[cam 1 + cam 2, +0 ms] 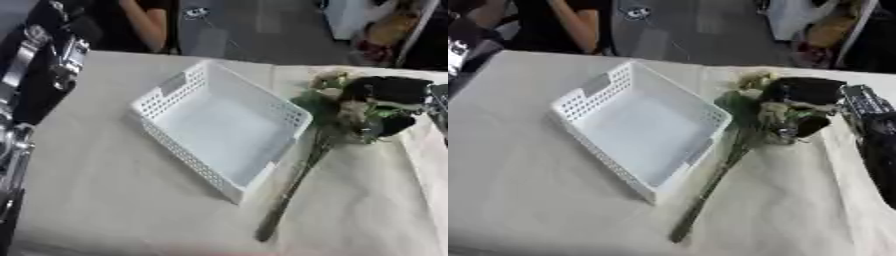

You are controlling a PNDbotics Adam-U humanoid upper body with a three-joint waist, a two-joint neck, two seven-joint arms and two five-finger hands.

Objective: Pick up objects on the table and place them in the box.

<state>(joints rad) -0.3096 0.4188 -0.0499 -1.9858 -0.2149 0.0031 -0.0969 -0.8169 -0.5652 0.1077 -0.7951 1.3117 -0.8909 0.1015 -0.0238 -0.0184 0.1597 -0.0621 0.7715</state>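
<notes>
The flower (pixel 302 172) lies on the table (pixel 105 190) just right of the white box (pixel 219 130), its stem passing clear of the box's near corner. The right hand (pixel 802 97) is open at the blooms. The left arm (pixel 17 100) shows at the left edge.

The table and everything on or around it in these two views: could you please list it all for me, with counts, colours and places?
Basket: one, white, perforated walls, nothing in it, centre-left of the table, set askew.
Flower bouquet: one, pale blooms with green leaves and a long dark stem, lying on the table right of the basket, stem end toward the near edge.
Table: one, covered in beige cloth.
Left arm: black with silver joints, along the left edge; its hand is raised above the table.
Right hand: black, at the right, fingers open at the flower heads.
</notes>
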